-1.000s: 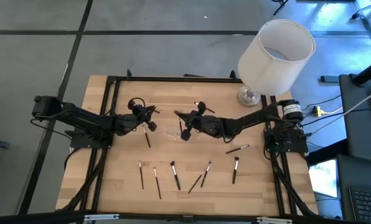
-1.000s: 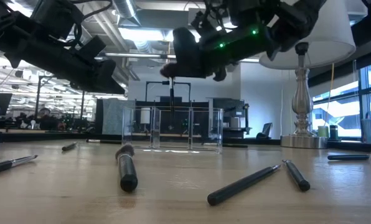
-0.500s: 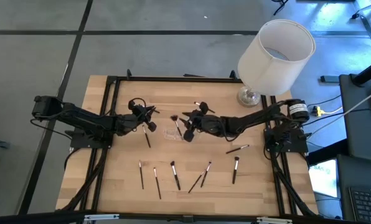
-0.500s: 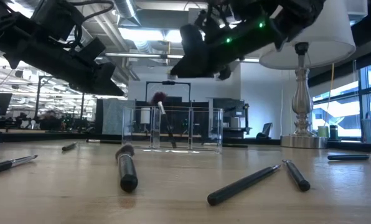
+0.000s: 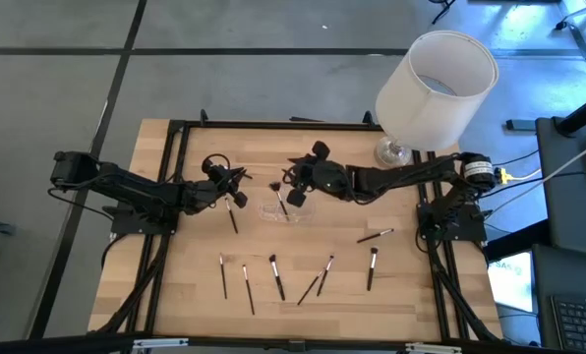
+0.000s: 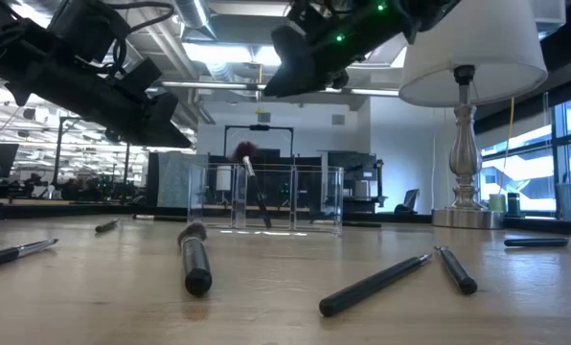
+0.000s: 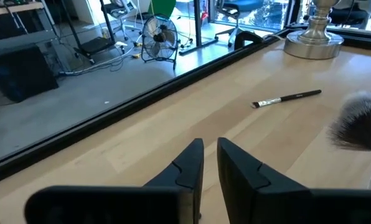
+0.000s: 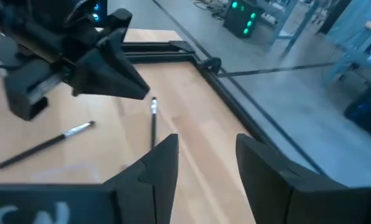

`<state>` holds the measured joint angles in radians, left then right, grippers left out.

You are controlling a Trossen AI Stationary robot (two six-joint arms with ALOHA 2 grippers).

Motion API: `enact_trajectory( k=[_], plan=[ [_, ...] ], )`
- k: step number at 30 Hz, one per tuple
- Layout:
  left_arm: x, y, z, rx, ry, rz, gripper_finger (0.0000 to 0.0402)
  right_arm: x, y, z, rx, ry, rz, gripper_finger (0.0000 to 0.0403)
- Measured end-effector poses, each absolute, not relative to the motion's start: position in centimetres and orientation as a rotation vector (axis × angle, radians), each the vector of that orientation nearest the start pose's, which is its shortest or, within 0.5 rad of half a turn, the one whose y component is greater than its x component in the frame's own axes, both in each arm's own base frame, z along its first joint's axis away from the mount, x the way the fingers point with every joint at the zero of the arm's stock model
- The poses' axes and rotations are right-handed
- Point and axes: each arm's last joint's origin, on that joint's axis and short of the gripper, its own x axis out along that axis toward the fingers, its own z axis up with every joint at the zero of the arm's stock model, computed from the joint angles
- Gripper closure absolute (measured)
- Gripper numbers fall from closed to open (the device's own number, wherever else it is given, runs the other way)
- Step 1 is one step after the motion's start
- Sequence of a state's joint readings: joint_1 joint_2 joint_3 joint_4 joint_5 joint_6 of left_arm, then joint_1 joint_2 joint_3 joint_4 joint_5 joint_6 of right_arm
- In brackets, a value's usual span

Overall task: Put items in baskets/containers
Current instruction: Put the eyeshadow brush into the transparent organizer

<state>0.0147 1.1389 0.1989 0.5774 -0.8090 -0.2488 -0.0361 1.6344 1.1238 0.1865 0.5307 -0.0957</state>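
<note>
A small clear container point(image 5: 283, 209) point(image 6: 264, 196) stands mid-table. One dark brush point(image 6: 252, 187) leans inside it, foot on the bottom and fluffy bristles point(image 5: 273, 185) point(image 7: 358, 121) up over the rim. My right gripper point(image 5: 295, 183) point(image 8: 205, 155) hovers open and empty above the container's far side, high in the low view point(image 6: 290, 62). My left gripper point(image 5: 238, 189) point(image 7: 209, 155) waits left of the container, its fingers nearly together and empty. Several more brushes lie flat near the front point(image 5: 276, 277) point(image 5: 372, 267).
A white-shaded lamp point(image 5: 436, 88) stands at the far right corner on its base point(image 5: 396, 152). Loose brushes lie by my left gripper point(image 5: 232, 218), near the far edge point(image 5: 318, 167) point(image 7: 287, 98) and on the right point(image 5: 375, 235). Black frame rails point(image 5: 170, 226) border the table.
My right gripper has opened and let go of the brush. The brush dropped into the clear container and now leans there, bristles up. The gripper then rose and drew back toward the table's far edge.
</note>
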Motion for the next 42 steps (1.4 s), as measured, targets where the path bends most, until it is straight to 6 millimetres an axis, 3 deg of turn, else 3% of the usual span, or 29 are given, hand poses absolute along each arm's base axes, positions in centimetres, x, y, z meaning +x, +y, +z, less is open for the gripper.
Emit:
enact_trajectory(
  k=[3, 10, 17, 21, 33, 42],
  plan=[
    [18.4, 2.4, 15.0, -0.064, 0.25, 0.847, 0.0353, 36.8, -3.4, 27.5, -0.231, 0.349, -0.553, 0.0244],
    [18.4, 2.4, 15.0, -0.048, 0.259, 0.844, 0.0345, 36.9, -4.6, 28.6, -0.186, 0.369, -0.59, 0.0244],
    [18.3, 2.4, 14.8, -0.039, 0.28, 0.845, 0.0343, 35.5, -9.0, 29.4, 0.041, 0.557, -0.678, 0.0244],
    [18.3, 2.4, 14.8, -0.039, 0.281, 0.845, 0.0343, 34.9, -10.4, 29.1, 0.151, 0.596, -0.654, 0.0244],
    [18.4, 2.4, 14.9, -0.046, 0.263, 0.846, 0.034, 36.2, -12.3, 25.4, 0.206, 0.706, -0.609, 0.0244],
    [18.4, 2.4, 15.0, -0.053, 0.256, 0.848, 0.0336, 36.2, -15.0, 22.5, 0.285, 0.782, -0.627, 0.0244]
  ],
)
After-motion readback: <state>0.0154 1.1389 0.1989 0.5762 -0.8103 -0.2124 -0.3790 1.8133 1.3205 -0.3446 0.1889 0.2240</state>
